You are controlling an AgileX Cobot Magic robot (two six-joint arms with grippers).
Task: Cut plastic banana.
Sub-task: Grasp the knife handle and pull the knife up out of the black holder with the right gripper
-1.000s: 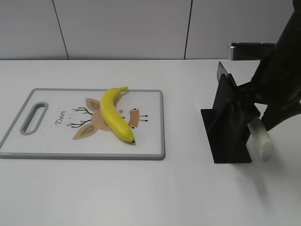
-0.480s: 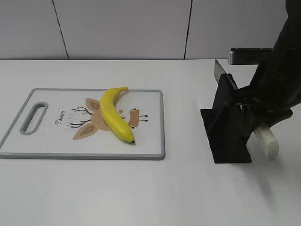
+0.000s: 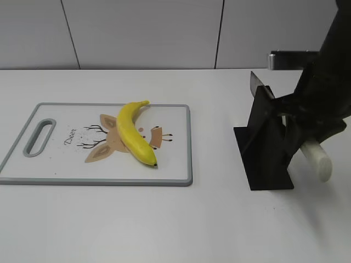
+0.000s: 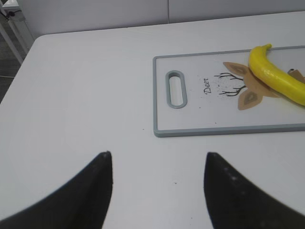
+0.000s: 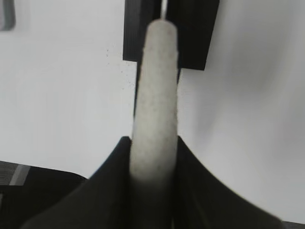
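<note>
The yellow plastic banana (image 3: 133,133) lies on the white cutting board (image 3: 60,161), stem toward the back; it also shows in the left wrist view (image 4: 276,78). My right gripper (image 5: 153,140) is shut on the knife's white handle (image 5: 156,95), whose blade sits in the black knife stand (image 3: 266,142). In the exterior view the handle (image 3: 318,159) sticks out to the stand's right, under my right arm. The blade tip (image 3: 254,83) pokes out at the stand's top. My left gripper (image 4: 157,155) is open and empty above bare table, left of the board.
The board (image 4: 209,129) has a grey rim, a handle slot (image 4: 175,88) and a deer drawing. The white table ends at a wall behind. The table's left edge and a metal leg show in the left wrist view (image 4: 12,26).
My right gripper has closed on the knife handle. The banana and board have not moved.
</note>
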